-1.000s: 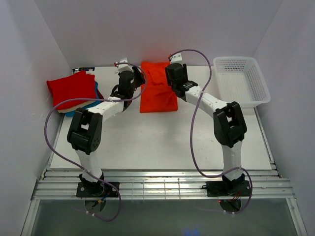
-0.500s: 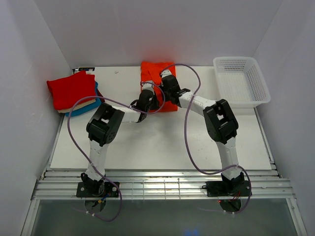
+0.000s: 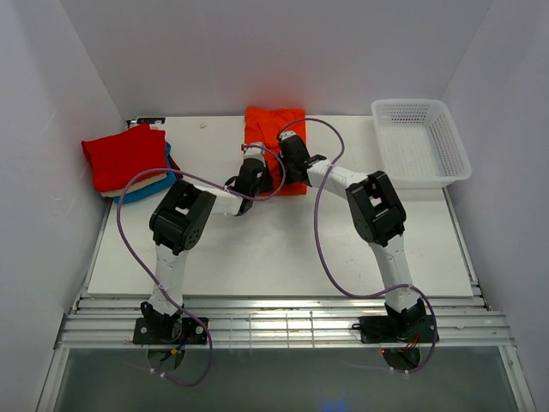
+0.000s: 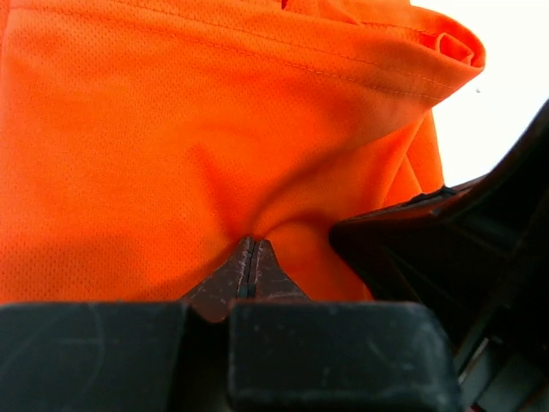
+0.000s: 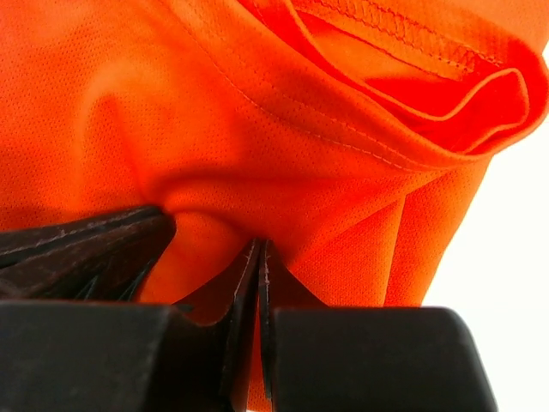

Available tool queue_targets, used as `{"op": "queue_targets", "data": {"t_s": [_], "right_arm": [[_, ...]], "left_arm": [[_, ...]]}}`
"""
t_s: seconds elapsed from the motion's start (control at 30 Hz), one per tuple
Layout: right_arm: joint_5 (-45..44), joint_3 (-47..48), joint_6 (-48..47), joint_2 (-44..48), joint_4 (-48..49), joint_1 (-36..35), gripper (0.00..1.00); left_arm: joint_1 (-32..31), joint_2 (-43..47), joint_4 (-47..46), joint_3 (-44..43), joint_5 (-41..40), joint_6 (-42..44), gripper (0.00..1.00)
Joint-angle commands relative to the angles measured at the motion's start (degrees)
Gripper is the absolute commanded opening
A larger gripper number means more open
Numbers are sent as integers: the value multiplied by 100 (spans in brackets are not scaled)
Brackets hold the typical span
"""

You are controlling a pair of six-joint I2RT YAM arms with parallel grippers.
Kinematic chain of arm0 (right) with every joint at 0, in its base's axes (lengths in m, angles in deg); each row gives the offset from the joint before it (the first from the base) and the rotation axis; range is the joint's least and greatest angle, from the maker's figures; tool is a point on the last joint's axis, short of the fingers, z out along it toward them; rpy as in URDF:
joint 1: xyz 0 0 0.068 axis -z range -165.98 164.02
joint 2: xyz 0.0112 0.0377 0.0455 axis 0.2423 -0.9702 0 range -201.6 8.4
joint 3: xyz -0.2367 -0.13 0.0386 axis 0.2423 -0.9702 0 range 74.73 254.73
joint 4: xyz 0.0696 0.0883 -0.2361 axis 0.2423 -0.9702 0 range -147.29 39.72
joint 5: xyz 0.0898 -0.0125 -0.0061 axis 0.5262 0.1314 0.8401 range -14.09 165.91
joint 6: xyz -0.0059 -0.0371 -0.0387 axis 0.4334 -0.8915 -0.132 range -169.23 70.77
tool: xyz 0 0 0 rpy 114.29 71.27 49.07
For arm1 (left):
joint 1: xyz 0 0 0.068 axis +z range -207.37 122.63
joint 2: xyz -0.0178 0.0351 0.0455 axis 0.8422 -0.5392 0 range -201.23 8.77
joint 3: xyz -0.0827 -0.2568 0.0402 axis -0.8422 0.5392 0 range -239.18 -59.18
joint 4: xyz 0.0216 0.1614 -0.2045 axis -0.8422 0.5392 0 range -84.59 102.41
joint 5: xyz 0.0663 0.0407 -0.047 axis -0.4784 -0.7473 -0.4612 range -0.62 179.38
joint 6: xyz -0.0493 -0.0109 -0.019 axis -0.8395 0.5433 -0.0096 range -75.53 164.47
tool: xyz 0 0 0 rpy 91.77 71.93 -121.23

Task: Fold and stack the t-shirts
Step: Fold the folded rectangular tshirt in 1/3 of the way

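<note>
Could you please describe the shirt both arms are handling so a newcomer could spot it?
At the far edge of the table, midway between the stack of folded shirts on the left and the basket on the right, lies a bright orange shirt. It is the only orange thing, pinched by the left gripper and right gripper.

Cloth of orange t-shirt (image 4: 171,129) — matt fine-mesh knit; basket (image 3: 422,181) — white plastic lattice; table (image 3: 274,249) smooth matt
</note>
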Motion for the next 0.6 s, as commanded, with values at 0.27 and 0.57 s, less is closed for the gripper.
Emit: {"op": "queue_targets", "data": {"t_s": [0.27,0.57], "right_arm": [[242,-1124,396,277,-496,-26,8],[-109,-3012,914,1287,-67,-491,8]], "left_arm": [[-271,799,-214,1427,-1,-290,0],[-1044,1572,-390,2876,-502,-606,0]]}}
